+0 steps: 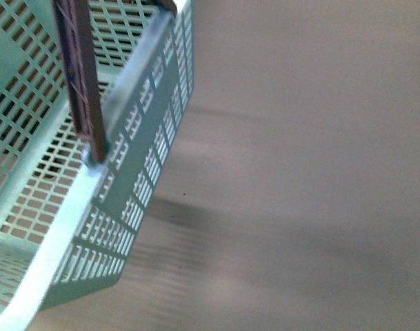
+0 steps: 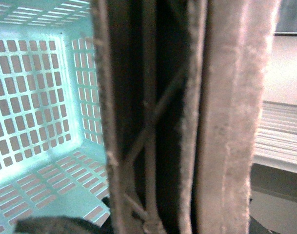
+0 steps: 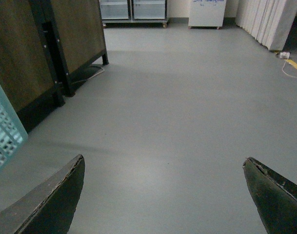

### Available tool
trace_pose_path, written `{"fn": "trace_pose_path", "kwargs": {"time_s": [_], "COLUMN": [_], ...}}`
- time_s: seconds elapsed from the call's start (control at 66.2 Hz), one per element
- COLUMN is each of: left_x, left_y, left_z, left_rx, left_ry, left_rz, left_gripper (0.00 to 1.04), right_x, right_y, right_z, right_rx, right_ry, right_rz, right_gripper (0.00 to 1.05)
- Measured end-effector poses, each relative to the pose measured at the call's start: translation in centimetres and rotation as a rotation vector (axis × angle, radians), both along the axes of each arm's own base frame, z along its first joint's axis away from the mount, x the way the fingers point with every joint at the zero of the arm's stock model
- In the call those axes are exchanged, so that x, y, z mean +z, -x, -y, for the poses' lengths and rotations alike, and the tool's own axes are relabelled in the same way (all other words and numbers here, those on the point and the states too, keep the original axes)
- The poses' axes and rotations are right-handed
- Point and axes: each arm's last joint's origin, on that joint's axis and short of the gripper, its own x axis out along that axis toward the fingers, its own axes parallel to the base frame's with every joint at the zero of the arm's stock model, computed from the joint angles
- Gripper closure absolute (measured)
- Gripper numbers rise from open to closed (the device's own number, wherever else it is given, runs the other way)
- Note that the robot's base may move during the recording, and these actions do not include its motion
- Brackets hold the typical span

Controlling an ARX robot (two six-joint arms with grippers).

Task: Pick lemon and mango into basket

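Front view: a light teal slotted plastic basket (image 1: pixel 151 131) fills the 9 o'clock side, tilted, with its brown folding handle (image 1: pixel 78 69) rising toward 11 o'clock. Grey floor (image 1: pixel 299 172) spreads from 12 to 5 o'clock. Left wrist view: the handle lies against the lens, with the basket's interior behind. Only a dark sliver of the left gripper (image 2: pixel 53 225) shows, so its grip cannot be told. Right wrist view: the right gripper (image 3: pixel 164 161) has its fingers (image 3: pixel 60 195) spread wide, holding nothing, above the floor.
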Motion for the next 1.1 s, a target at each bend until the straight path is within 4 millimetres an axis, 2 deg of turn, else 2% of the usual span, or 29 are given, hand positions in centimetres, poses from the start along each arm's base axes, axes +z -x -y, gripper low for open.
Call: {"fn": "trace_pose_path", "kwargs": {"time_s": [0.151,0.302,1.104], "left_x": [4.4,6.9,6.9], "left_y": [2.4,4.3,4.5], "left_z": [0.2,0.6,0.7], "left_rx": [0.01,-0.013,-0.019], "left_ry": [0.019,0.016,0.005], "left_rz": [0.046,0.052,0.045], "left_gripper": [0.9,0.9,0.9], "right_x": [0.0,0.0,0.0], "right_y": [0.0,0.0,0.0], "right_z": [0.0,0.0,0.0], "right_rx": [0.0,0.0,0.0], "right_ry": [0.0,0.0,0.0], "right_rz": [0.0,0.0,0.0], "right_gripper": [0.09,0.09,0.09]}}
